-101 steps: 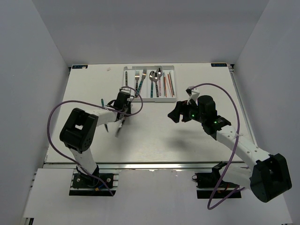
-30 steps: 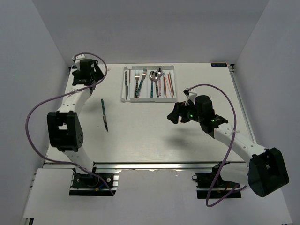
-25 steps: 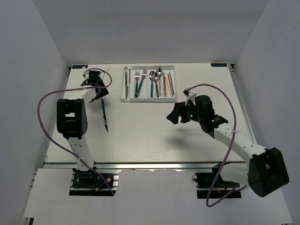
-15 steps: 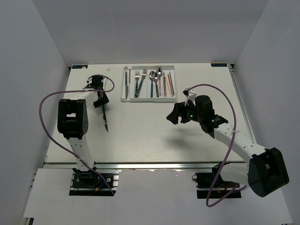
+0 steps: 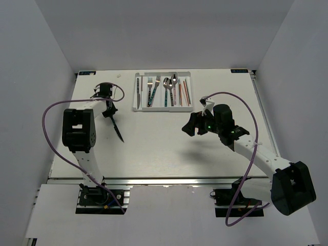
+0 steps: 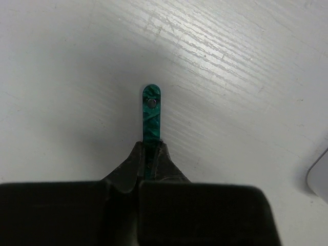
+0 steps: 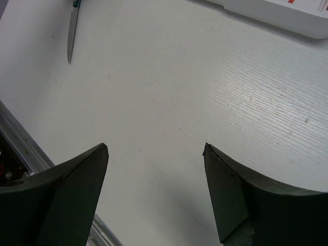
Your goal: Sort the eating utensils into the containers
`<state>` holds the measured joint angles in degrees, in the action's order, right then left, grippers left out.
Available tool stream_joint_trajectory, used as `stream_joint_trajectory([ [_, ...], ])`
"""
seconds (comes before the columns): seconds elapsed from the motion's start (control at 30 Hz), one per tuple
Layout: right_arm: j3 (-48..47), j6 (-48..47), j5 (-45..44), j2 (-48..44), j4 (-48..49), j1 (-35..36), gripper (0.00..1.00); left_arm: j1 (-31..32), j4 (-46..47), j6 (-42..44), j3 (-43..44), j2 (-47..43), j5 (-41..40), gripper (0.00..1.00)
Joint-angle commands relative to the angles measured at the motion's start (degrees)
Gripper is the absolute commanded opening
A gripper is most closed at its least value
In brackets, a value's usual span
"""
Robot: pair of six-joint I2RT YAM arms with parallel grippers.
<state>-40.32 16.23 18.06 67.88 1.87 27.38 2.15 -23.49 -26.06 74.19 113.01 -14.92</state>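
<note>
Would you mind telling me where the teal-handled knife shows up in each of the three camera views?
Top external: teal-handled knife left of centre, handle in the shut left gripper.
Left wrist: centre, its teal handle end poking out past the fingers.
Right wrist: top left corner, blade pointing down.
Shared landmark: white tray, top right in the right wrist view; probably the pale corner at the left wrist view's right edge.

Bright, even overhead light; white table (image 5: 169,159) almost washed out, shadows faint and soft. Left gripper (image 6: 151,151) body underexposed, black, slightly blurred up close; knife (image 6: 151,115) handle sharp. Glints on spoons (image 5: 167,86) in tray (image 5: 164,109).
</note>
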Motion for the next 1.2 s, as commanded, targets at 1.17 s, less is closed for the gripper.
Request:
stream_joint_trajectory([
  [1.17,-1.61,-1.11,-4.09,-0.55,-0.2,-0.22,0.8,9.63,29.55,16.57,38.66,17.42,20.45,0.0],
])
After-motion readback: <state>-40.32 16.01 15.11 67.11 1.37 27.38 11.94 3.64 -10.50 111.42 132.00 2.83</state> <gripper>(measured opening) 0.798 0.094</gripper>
